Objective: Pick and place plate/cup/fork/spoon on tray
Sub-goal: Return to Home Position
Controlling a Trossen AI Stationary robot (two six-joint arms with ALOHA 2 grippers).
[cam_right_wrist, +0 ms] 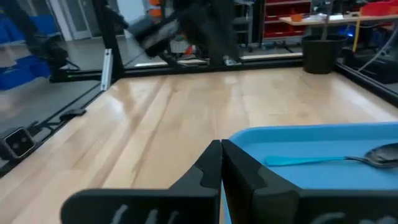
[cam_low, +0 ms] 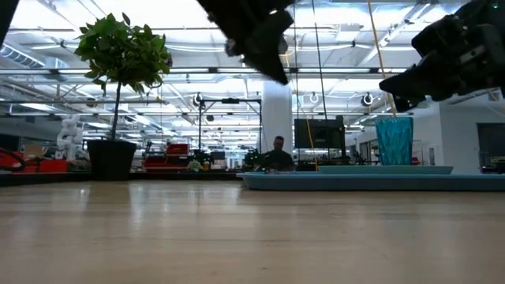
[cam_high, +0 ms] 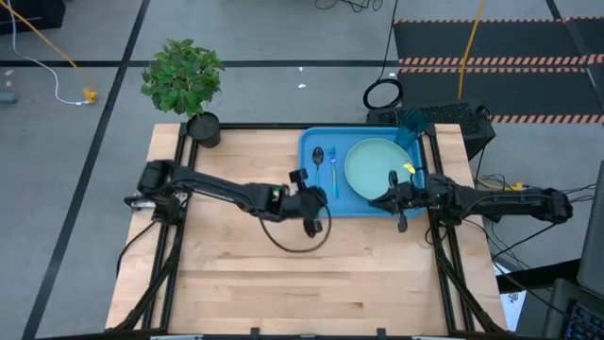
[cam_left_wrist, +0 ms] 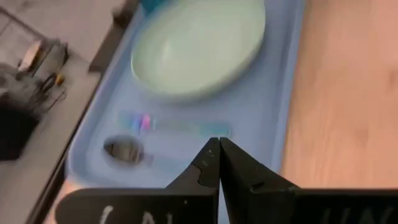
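Note:
The blue tray (cam_high: 363, 203) lies at the table's far right. On it rest the mint-green plate (cam_high: 377, 168), the spoon (cam_high: 319, 159) and the blue fork (cam_high: 331, 172), side by side left of the plate. The teal cup (cam_high: 412, 125) stands at the tray's far right corner and also shows in the low view (cam_low: 394, 140). My left gripper (cam_high: 316, 194) hovers shut and empty over the tray's left edge, shown in its wrist view (cam_left_wrist: 219, 146). My right gripper (cam_high: 377, 201) hovers shut and empty over the tray's near edge, shown in its wrist view (cam_right_wrist: 221, 149).
A potted plant in a black pot (cam_high: 203, 127) stands at the table's far left corner. A dark cable loop (cam_high: 300, 236) hangs under my left arm over the table's middle. Bare wood (cam_high: 283, 283) spreads over the near half. A person (cam_low: 278, 154) sits far behind the table.

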